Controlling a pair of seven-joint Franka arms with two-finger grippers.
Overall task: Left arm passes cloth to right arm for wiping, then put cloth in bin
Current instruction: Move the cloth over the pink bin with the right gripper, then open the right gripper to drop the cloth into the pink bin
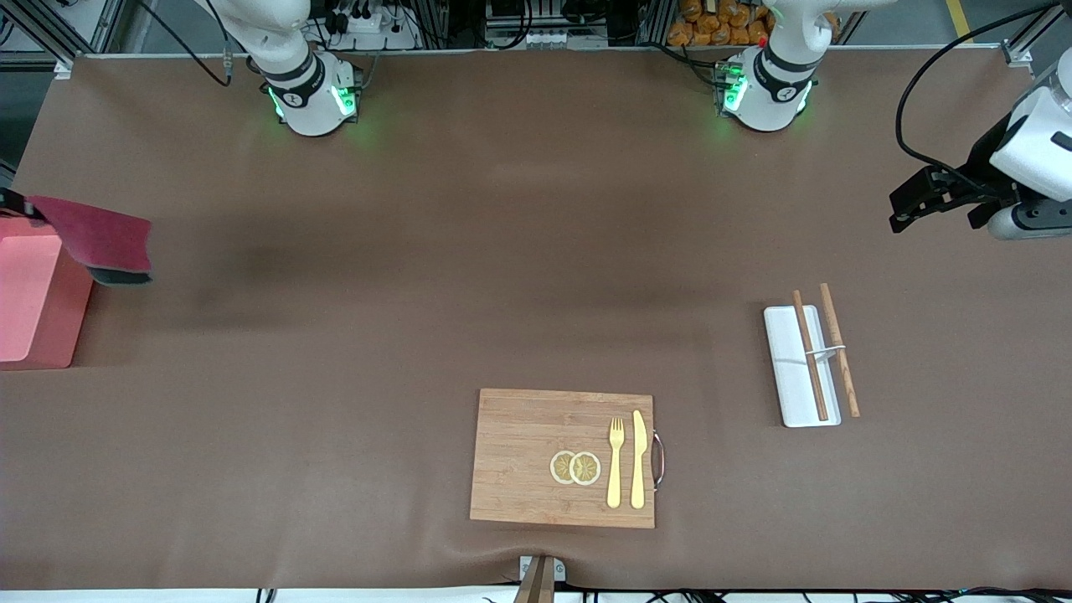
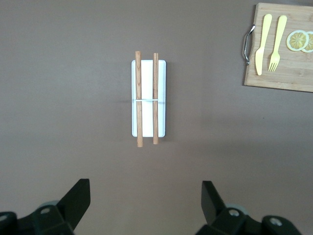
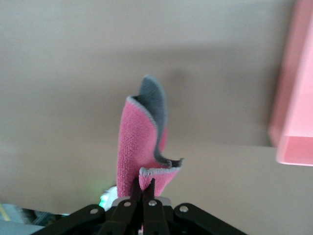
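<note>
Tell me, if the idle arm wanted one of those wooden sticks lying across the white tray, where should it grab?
Probably mid-length, from straight above. The chopsticks lie flat and parallel on a thin rest across the white tray, so their middles sit raised. The left gripper is open over the table beside them. The gap between them looks tight, so straddling both may be easier.

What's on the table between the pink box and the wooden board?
Nothing. In the front view, only bare brown table lies between the bin and the wooden board. The cloth hangs by the bin's edge.
</note>
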